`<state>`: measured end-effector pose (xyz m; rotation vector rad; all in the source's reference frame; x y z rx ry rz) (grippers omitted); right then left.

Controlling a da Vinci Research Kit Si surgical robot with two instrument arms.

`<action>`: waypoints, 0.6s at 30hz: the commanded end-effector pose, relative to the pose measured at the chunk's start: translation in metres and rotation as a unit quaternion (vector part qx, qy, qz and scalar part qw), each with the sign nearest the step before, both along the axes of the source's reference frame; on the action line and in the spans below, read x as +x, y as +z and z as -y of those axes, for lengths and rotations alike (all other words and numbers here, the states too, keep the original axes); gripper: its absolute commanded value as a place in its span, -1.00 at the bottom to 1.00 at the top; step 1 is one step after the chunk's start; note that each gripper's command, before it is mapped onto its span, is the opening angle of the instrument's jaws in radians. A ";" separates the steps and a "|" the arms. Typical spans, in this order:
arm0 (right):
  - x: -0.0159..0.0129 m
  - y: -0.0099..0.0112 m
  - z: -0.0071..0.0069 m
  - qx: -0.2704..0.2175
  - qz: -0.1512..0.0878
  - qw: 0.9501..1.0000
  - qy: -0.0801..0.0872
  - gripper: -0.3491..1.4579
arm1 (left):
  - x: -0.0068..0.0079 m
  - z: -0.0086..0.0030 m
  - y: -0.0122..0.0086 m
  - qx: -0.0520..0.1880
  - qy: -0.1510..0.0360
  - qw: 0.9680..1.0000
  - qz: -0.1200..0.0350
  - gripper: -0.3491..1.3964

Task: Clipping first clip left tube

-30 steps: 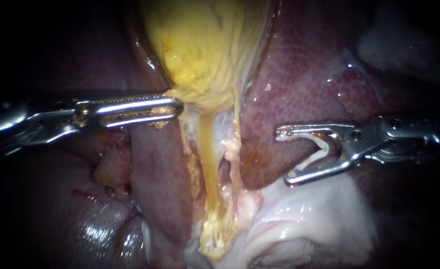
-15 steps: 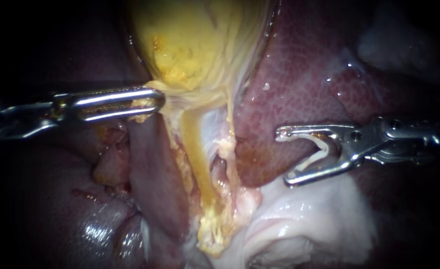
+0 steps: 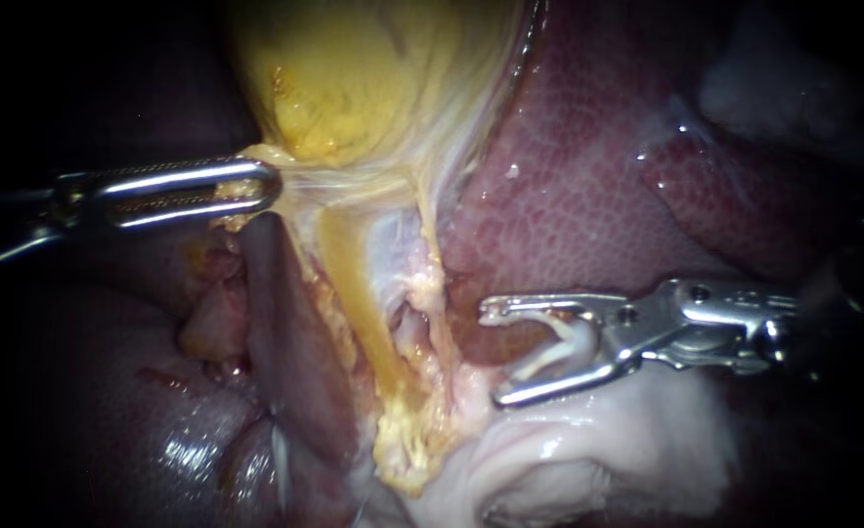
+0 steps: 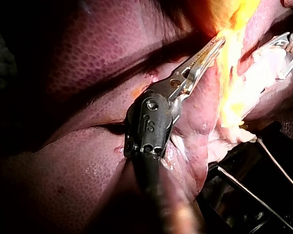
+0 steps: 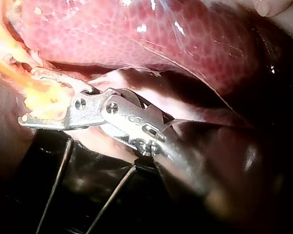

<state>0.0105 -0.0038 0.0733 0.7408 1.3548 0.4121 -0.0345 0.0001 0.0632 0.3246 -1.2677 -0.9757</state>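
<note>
Now, taut yellow left tube (image 3: 349,284), left pincer (image 3: 268,186) clamping gallbladder (image 3: 354,68), right pincer (image 3: 491,355) gripping white clip (image 3: 559,347).

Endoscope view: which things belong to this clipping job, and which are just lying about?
In the job: slender silver left instrument, shut on the yellow gallbladder; slender silver right instrument, carrying a curved white clip; yellow left tube.
Lying about: mottled red liver; glistening white tissue; thin pale right tube.
</note>
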 end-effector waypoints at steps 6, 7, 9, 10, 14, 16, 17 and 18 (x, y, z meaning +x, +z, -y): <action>0.0021 0.0030 0.0008 0.014 0.004 1.000 -0.004 0.03 | -0.0001 0.0003 -0.0001 0.000 0.000 1.000 0.000 -1.00; 0.0024 0.0035 0.0009 0.015 0.004 1.000 -0.005 0.03 | -0.0001 0.0003 -0.0002 0.000 0.000 1.000 0.000 -1.00; 0.0030 0.0041 0.0012 0.017 0.005 1.000 -0.007 0.03 | -0.0001 0.0003 -0.0002 0.000 0.000 1.000 0.000 -1.00; 0.0033 0.0044 0.0013 0.019 0.005 1.000 -0.008 0.03 | -0.0002 0.0003 -0.0002 0.000 0.000 1.000 0.000 -1.00; 0.0044 0.0054 0.0019 0.024 0.003 1.000 -0.013 0.03 | -0.0004 0.0005 -0.0001 -0.001 0.001 1.000 0.001 -1.00; 0.0049 0.0058 0.0020 0.023 0.003 1.000 -0.013 0.03 | -0.0005 0.0006 -0.0001 -0.001 0.001 1.000 0.001 -1.00; 0.0051 0.0060 0.0020 0.023 0.003 1.000 -0.013 0.03 | -0.0005 0.0006 -0.0001 -0.001 0.002 1.000 0.001 -1.00; 0.0053 0.0061 0.0020 0.023 0.003 1.000 -0.012 0.03 | -0.0006 0.0007 -0.0001 -0.001 0.002 1.000 0.001 -1.00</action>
